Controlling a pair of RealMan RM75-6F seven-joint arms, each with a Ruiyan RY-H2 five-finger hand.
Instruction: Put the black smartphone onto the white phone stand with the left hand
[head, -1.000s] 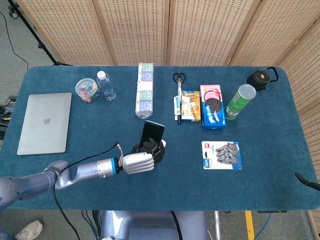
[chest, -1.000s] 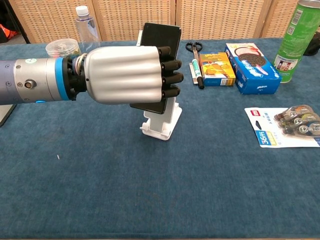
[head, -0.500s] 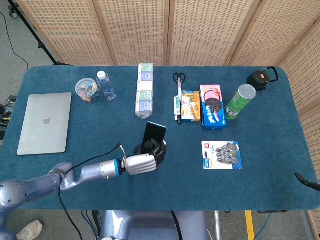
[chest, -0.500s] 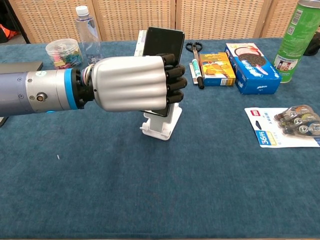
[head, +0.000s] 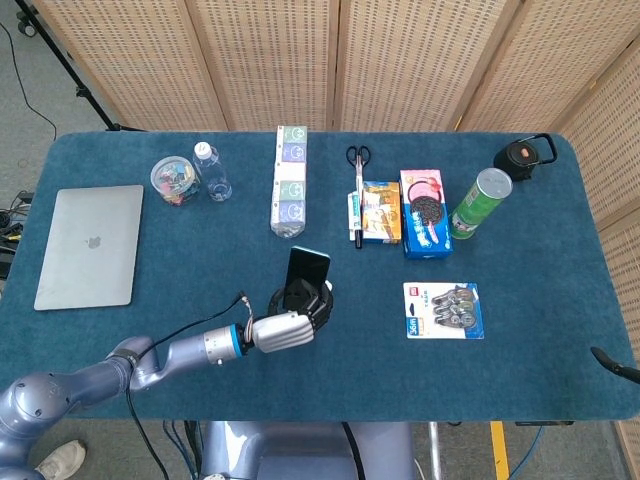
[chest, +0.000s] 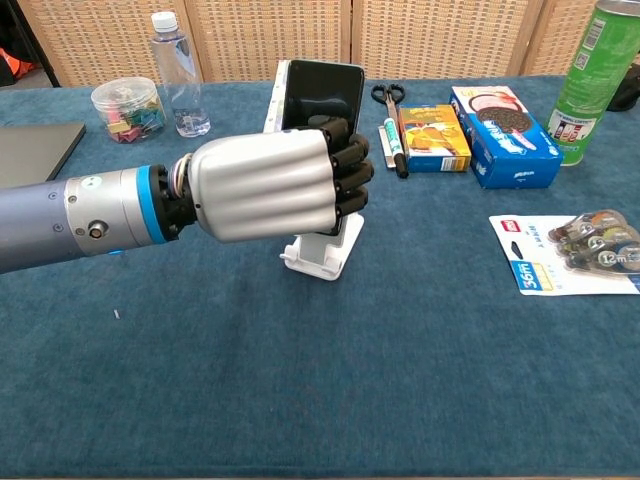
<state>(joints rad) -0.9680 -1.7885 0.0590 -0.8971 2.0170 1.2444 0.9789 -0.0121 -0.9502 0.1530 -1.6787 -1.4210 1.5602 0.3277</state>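
Observation:
My left hand (chest: 270, 186) (head: 285, 328) grips the black smartphone (chest: 325, 95) (head: 306, 267), upright with its screen facing me. The phone's lower part is hidden behind my fingers (chest: 350, 180). Directly below it stands the white phone stand (chest: 322, 252), whose base and back plate show under my hand; in the head view the stand is almost fully covered. Whether the phone's bottom edge touches the stand's ledge I cannot tell. My right hand is out of sight in the chest view and only just shows at the right edge of the head view.
Behind the stand lie a strip of white boxes (head: 289, 180), scissors (head: 357, 156), a pen, a yellow box (head: 380, 211) and a blue cookie box (head: 424, 213). A green can (head: 478, 204), a blister pack (head: 443, 310), a water bottle (head: 212, 172), a jar (head: 173, 180) and a laptop (head: 90, 245) lie further off.
My left hand has carried the phone lower and slightly right, bringing it down against the stand; the forearm has dropped lower in the chest view.

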